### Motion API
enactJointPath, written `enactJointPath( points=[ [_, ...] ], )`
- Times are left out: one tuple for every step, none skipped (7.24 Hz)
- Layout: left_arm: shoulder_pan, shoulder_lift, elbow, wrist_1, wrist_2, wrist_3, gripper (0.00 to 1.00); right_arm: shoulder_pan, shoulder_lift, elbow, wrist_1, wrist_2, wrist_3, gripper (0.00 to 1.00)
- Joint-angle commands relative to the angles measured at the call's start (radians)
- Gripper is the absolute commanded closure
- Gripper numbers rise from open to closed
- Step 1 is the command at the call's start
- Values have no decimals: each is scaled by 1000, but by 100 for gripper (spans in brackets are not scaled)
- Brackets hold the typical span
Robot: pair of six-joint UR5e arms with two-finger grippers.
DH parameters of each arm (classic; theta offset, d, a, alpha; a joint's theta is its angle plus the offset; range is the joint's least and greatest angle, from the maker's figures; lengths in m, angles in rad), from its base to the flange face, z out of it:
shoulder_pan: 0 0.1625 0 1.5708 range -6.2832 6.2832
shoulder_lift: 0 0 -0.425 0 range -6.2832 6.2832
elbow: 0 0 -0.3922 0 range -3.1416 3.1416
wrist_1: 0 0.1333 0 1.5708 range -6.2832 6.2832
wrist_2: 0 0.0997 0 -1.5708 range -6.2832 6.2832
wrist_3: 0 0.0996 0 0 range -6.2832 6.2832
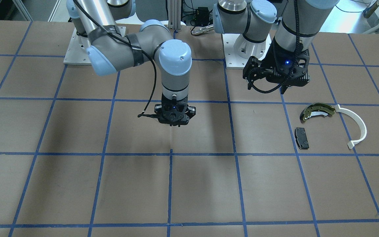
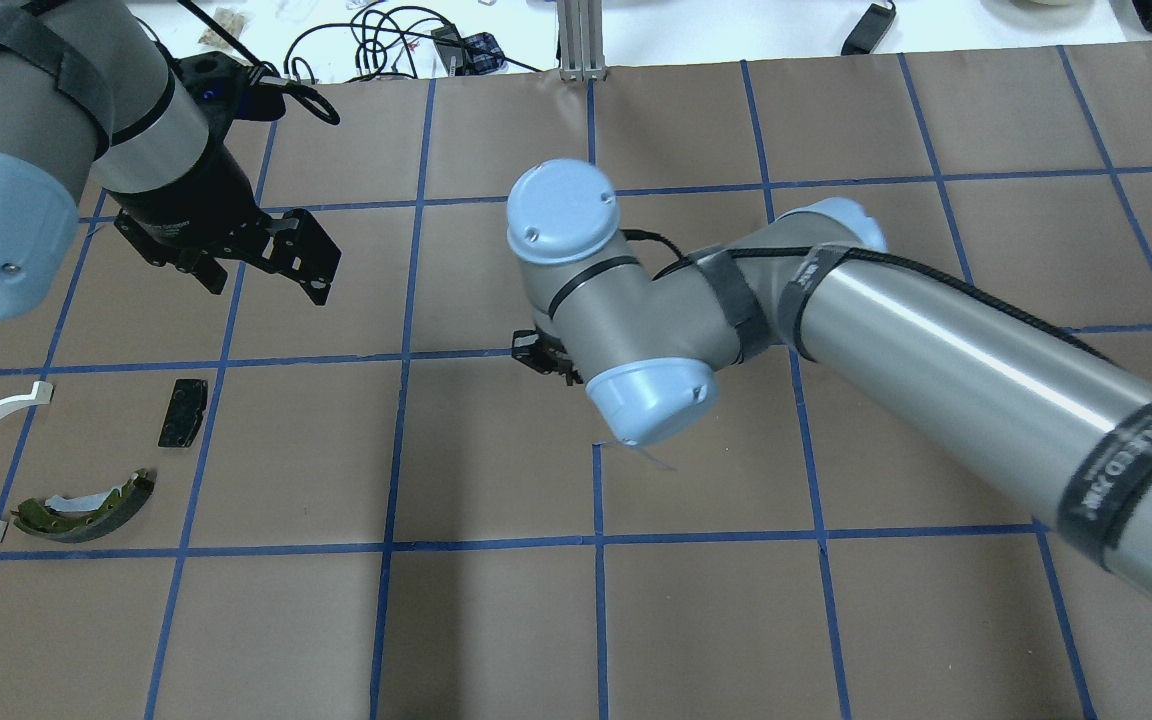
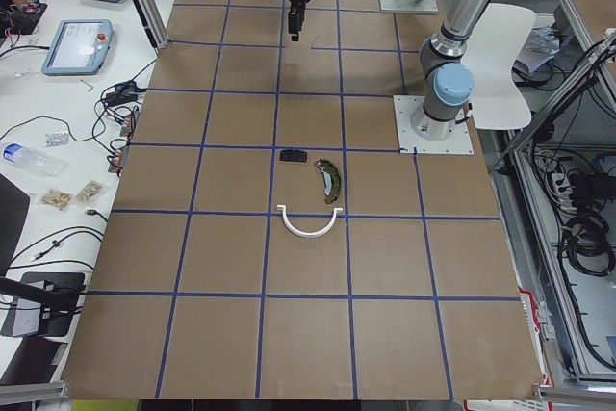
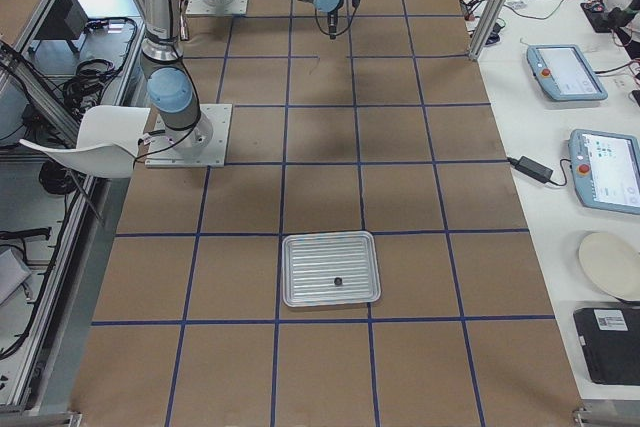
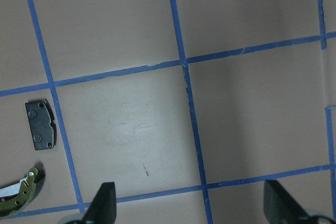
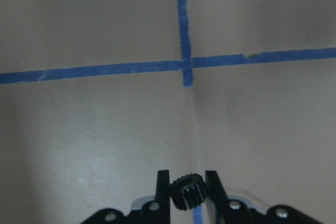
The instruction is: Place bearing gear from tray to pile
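Your right gripper (image 6: 187,178) is closed narrowly on the bearing gear (image 6: 185,192). The small black toothed wheel sits clamped between its two fingers (image 6: 163,182), with its teeth showing in the right wrist view. The gripper points straight down and hangs clear of the table (image 1: 202,191). A crossing of blue tape lines lies just ahead of its fingertips.

The tray (image 4: 310,257) is well apart from this gripper, out toward the table's end on the robot's right. One small dark part (image 4: 338,280) lies on its ribbed floor.

The pile is on the gripper's other side, also well apart, and it sits near your left gripper (image 5: 191,205). That gripper is spread wide with nothing between its fingers (image 5: 105,205), and it hangs above the table.

From the left wrist camera, the dark pad (image 5: 40,125) lies flat, off to the outside of the left-hand finger. The tip of the olive-yellow brake shoe (image 5: 18,199) shows in the lower corner on that same side. Neither is within the fingers' span.

The white arc strip (image 1: 357,125) lies beyond the shoe, farther from the left gripper, with one end just beside the shoe.
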Motion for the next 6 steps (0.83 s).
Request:
enactJointPath(
  points=[
    [0,-3,0,0,-1,0,0,46,49,7,-49,74,132,69],
    [0,-2,0,0,1,0,0,46,47,22,-49,120,175,21],
    [0,-10,0,4,-5,-3,0,34,44,10,-47,129,168,0],
    [0,-17,2,12,-4,0,0,-21,12,6,-37,123,154,0],
    [2,-17,3,15,-4,0,0,-132,-29,7,5,123,81,0],
    [3,-23,-1,26,-4,3,0,-242,-81,12,67,111,-88,0]
  ],
)
